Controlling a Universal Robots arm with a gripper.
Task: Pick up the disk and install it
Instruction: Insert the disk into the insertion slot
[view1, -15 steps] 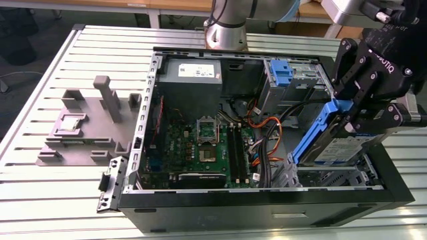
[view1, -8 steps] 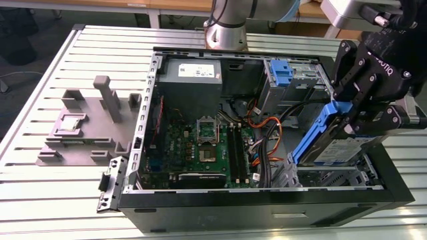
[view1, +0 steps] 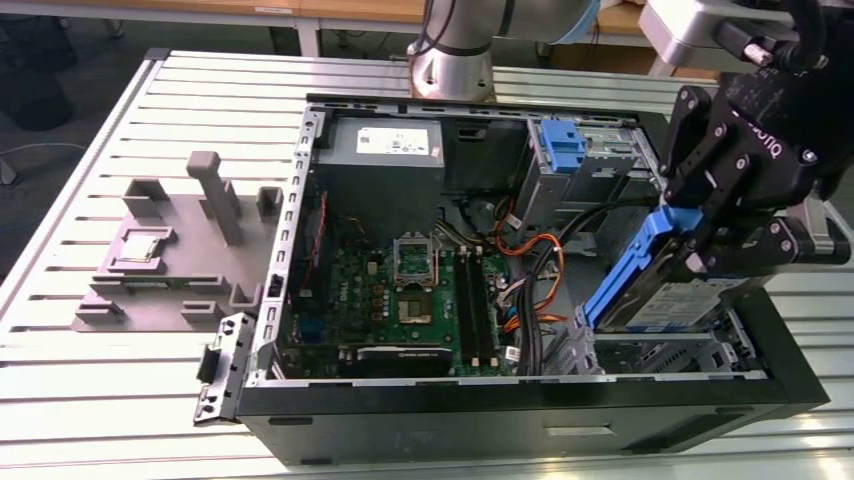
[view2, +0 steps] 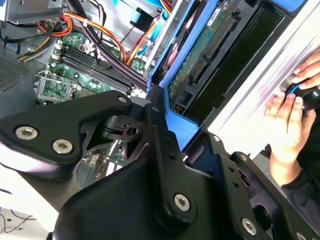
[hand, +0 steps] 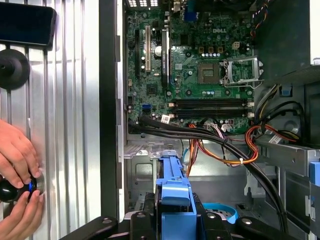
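Note:
In the exterior view my black gripper is shut on the disk, a silver drive with a white-and-blue label in a blue carrier. The disk hangs tilted, its lower end at the metal drive bay in the front right corner of the open computer case. The second wrist view shows the disk's green circuit side and blue carrier edge clamped between my fingers. In the first wrist view the blue carrier stands above the bay floor.
Inside the case are the motherboard, orange and black cables, a grey power supply and a blue tab on a cage. A grey fixture sits on the table's left. A person's hands rest on a black knob.

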